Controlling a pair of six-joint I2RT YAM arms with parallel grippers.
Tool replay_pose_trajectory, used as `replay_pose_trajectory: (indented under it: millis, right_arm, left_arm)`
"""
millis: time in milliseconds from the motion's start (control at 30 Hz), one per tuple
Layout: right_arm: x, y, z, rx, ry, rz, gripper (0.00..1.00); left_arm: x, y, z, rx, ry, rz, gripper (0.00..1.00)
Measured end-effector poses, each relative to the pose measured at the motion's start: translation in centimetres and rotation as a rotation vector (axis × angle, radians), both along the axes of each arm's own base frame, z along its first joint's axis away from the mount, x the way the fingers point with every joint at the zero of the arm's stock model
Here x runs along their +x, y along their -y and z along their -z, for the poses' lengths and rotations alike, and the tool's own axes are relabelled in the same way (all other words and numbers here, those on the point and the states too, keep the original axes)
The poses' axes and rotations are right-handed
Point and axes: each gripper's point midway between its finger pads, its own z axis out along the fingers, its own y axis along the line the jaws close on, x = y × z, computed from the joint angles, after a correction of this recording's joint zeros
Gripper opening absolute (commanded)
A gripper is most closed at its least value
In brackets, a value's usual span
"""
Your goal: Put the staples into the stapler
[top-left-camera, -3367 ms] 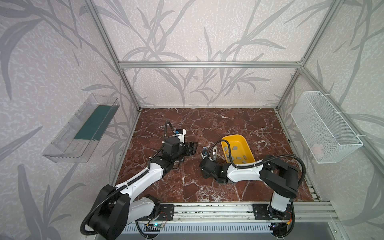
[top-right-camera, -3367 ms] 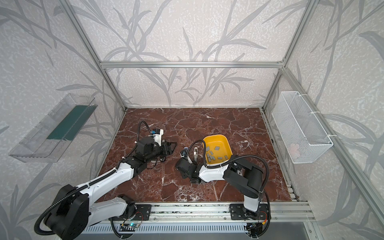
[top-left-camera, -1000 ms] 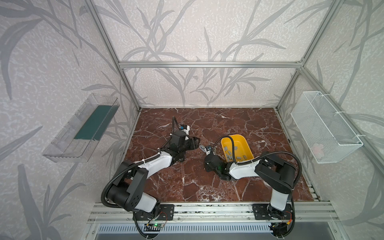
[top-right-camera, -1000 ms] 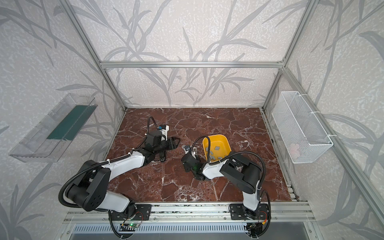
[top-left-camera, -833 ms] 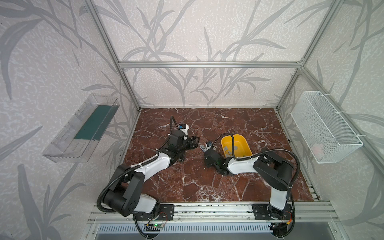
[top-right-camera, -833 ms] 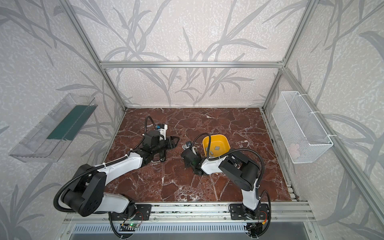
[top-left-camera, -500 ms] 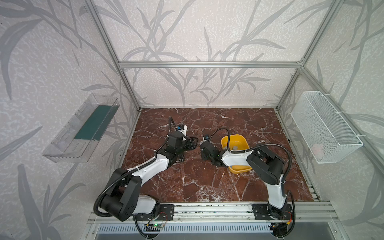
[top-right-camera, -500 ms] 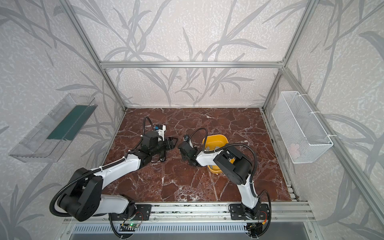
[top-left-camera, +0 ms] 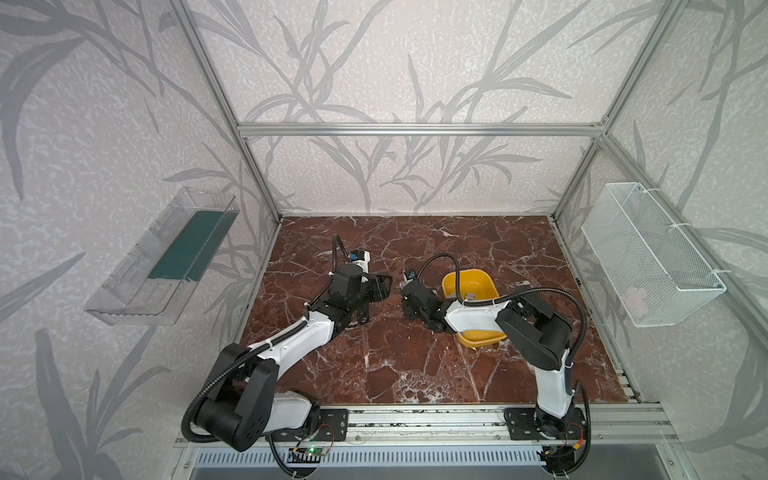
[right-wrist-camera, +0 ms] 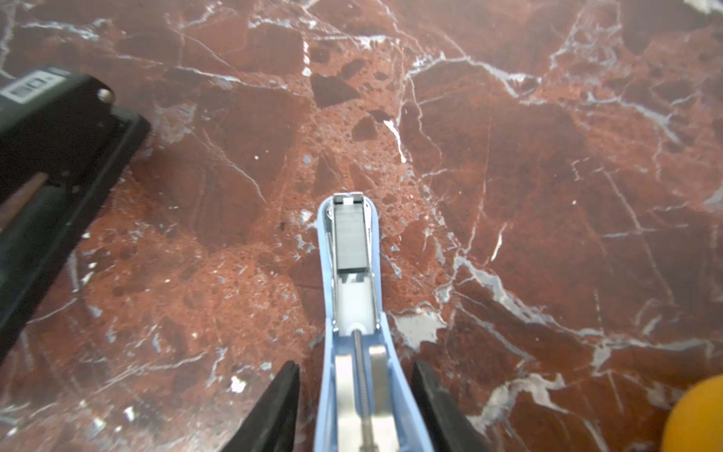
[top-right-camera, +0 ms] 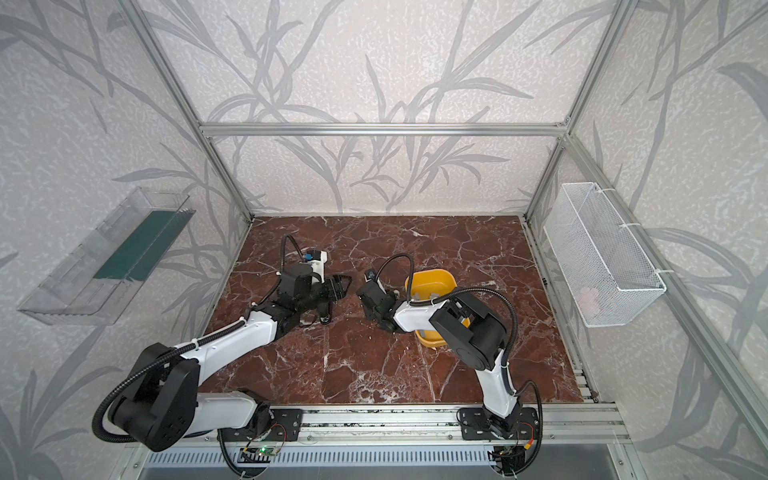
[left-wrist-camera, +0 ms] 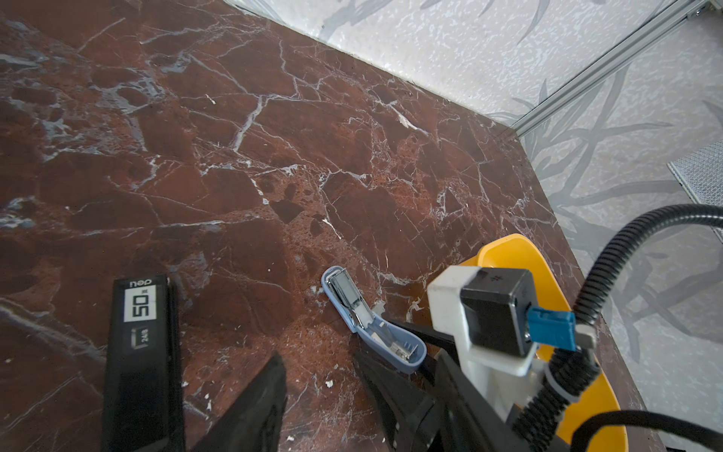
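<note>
While reading the scene from the marbled desk (top-left-camera: pixel 415 374) inward, find on its right half the yellow tub (top-left-camera: pixel 478 282), partly covered by the right arm and holding a few small grey bits (top-left-camera: pixel 468 296), too small to name. Well left of that, just beside the left tool (left-wrist-camera: pixel 319 356), note the big black stapler (left-wrist-camera: pixel 141 352), lying on the desk and ungripped; count that tool as standing open over bare marble, holding nothing. Between the two arms, near the desk's middle, pick out the small blue stapler (right-wrist-camera: pixel 324 391), opened up with its metal channel facing upward. Take its long axis as running straight out from the right tool (right-wrist-camera: pixel 352 366), leftward and back over bare marble, clear of the black stapler. Read the right tool as open too: fingers (right-wrist-camera: pixel 274 403) on either side of the blue body, flanking without pinching, leaving a sliver of marble at each flank. Lastly, place the staples (right-wrist-camera: pixel 349 235): one dark strip seated in the channel, at its front end, farthest from the right tool and dead ahead of it. Judging from that, expect only the closing of the blue stapler left to do, best by the right tool as the nearer; beware nudging the light body askew.
</note>
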Motion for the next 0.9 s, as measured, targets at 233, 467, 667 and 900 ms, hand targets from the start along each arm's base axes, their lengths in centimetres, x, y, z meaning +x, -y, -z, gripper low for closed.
replay_pose_trajectory:
  millis: [233, 467, 667, 900]
  right_arm:
    - [0.6, -0.6, -1.9, 0.019, 0.053, -0.021, 0.45]
    - [0.8, -0.8, -2.3, 0.02, 0.061, -0.025, 0.26]
    - [0.5, -0.5, -2.5, 0.02, 0.048, -0.02, 0.2]
    - [-1.6, -0.1, -4.4, 0.057, 0.006, -0.048, 0.2]
  left_arm:
    - [0.0, -0.2, 0.2, 0.002, -0.005, -0.005, 0.62]
    - [0.0, -0.3, 0.1, 0.0, -0.001, -0.006, 0.62]
    - [0.0, -0.3, 0.1, 0.0, -0.002, -0.006, 0.62]
    - [-0.3, -0.4, 0.6, 0.004, -0.013, -0.006, 0.62]
